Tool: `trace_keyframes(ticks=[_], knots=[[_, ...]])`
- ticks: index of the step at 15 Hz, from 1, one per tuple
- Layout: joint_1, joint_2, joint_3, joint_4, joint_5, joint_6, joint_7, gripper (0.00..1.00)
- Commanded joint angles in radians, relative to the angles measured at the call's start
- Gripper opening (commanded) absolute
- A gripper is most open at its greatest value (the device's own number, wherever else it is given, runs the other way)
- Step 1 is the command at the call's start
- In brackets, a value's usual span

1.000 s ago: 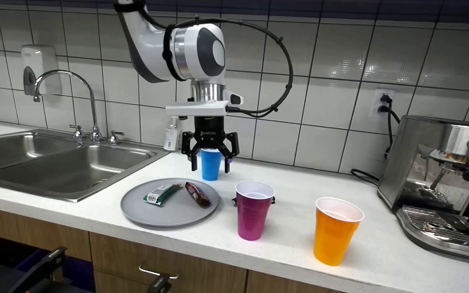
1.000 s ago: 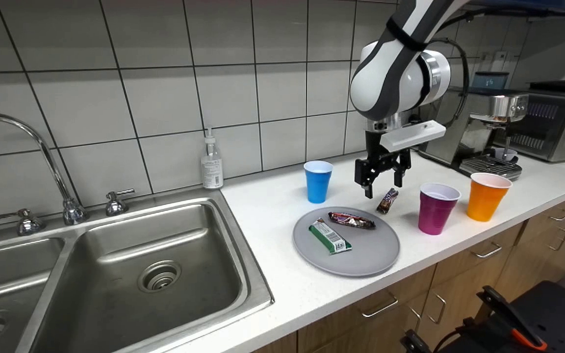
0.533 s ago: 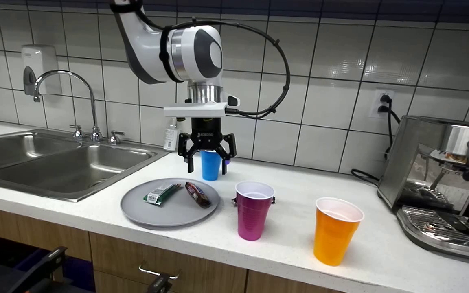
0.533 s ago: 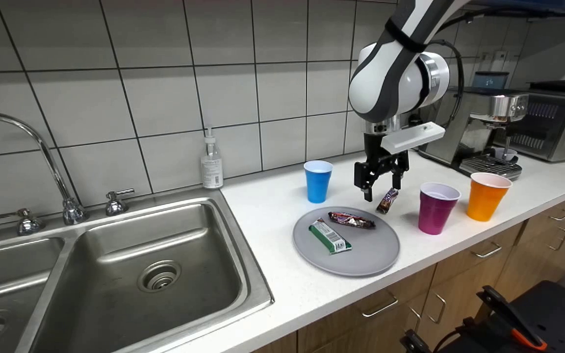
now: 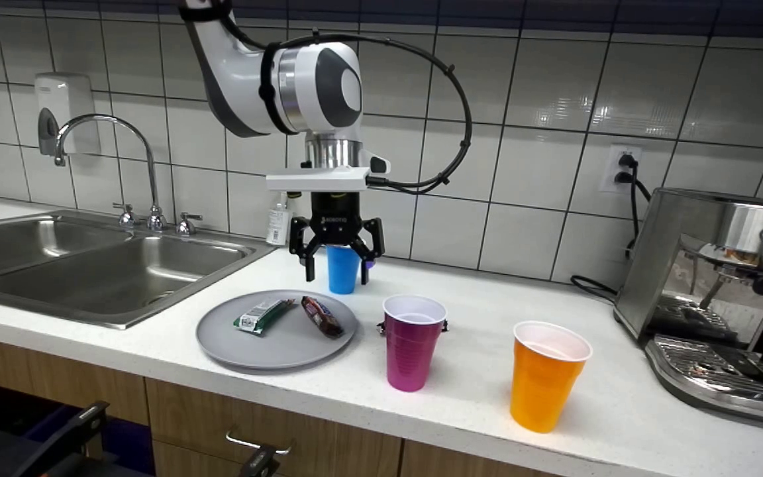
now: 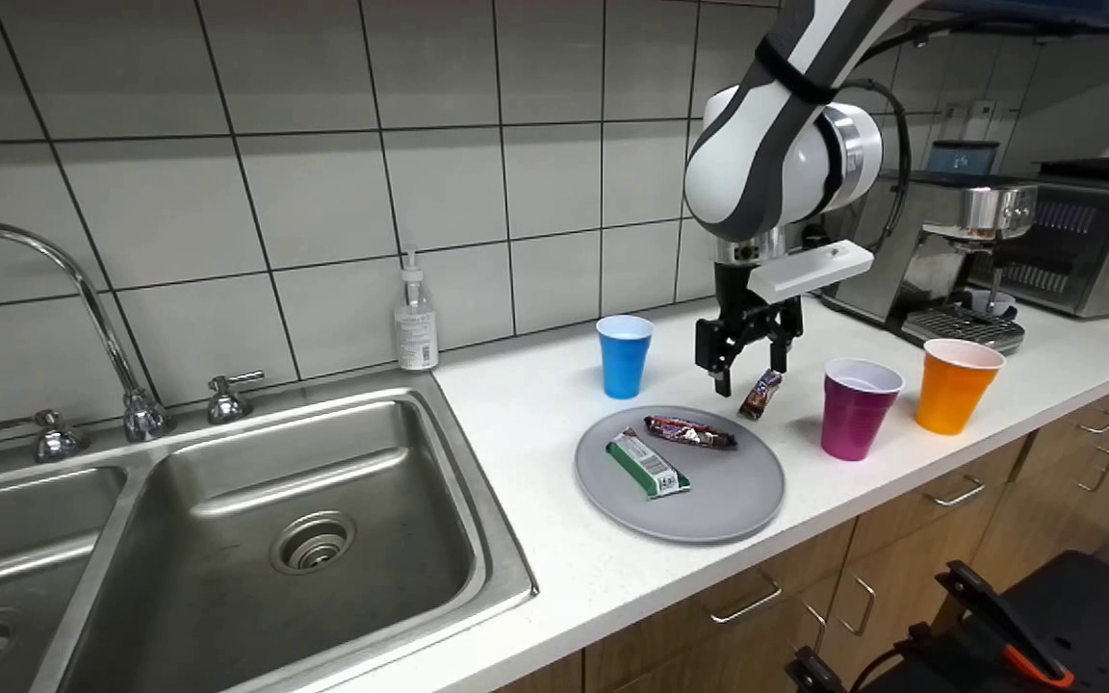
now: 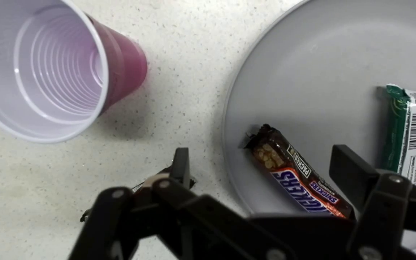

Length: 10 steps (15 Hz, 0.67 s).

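Candy bar (image 5: 320,316) on the gray plate (image 5: 275,348)
The claw (image 5: 337,275) hangs above the counter, jaws spread wide; in an exterior view, a green bar (image 5: 263,317) lies left, a purple cup (image 5: 411,351) stands right.

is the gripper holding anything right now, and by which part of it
Nothing is held: the gripper stands open, apart from and higher than the Snickers bar on the gray plate.
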Motion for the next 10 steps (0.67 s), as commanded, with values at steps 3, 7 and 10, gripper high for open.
trace_keyframes(ticks=[3, 7, 10], knots=[[-0.008, 0.013, 0.022, 0.007, -0.010, 0.042, -0.022, 1.00], [-0.001, 0.058, 0.034, 0.025, -0.019, 0.102, -0.038, 1.00], [-0.002, 0.106, 0.050, 0.052, 0.000, 0.127, -0.065, 1.00]])
